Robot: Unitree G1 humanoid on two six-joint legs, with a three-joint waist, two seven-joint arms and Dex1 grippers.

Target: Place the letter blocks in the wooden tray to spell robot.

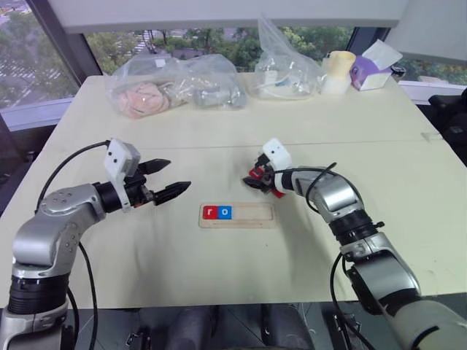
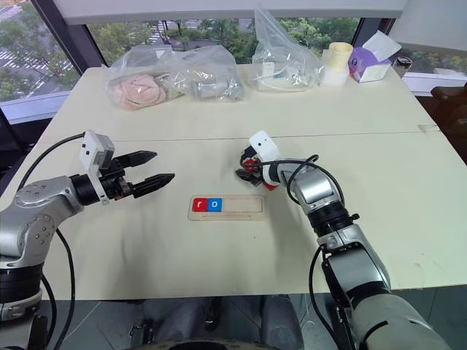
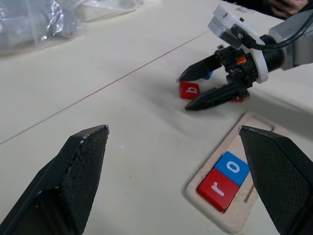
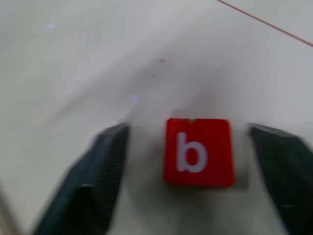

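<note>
Right gripper [image 4: 195, 166] fingers are seen apart, one on each side of the red b block [image 4: 197, 152], with gaps left on both sides; no contact is shown. The b block lies flat on the table [image 1: 146, 277], letter up, at centre frame in the left eye view, just above the right end of the tray [image 1: 238, 216]. A blue edge and a red edge are glimpsed behind the right gripper in the left wrist view; these are judged to be other blocks, but their letters cannot be read. Left gripper [image 1: 169, 179] fingers are held wide apart and empty, at left centre of the left eye view, above the table and left of the tray. In the tray, the red r [image 1: 210, 212] and blue o [image 1: 225, 213] are seated side by side at its left end, touching; the slot to their right is bare. The tray's long axis runs left to right across the frame, and the letters read upright from the robot's side. The b block, as seen in the left wrist view, is judged to be turned somewhat against the tray's line. Risks noted: if the fingers close off-centre, the flat tile could be pushed or spun away rather than gripped; a neighbouring block could be caught or knocked; the b could be set down rotated or jammed on the slot wall, and the seated o could be nudged.
</note>
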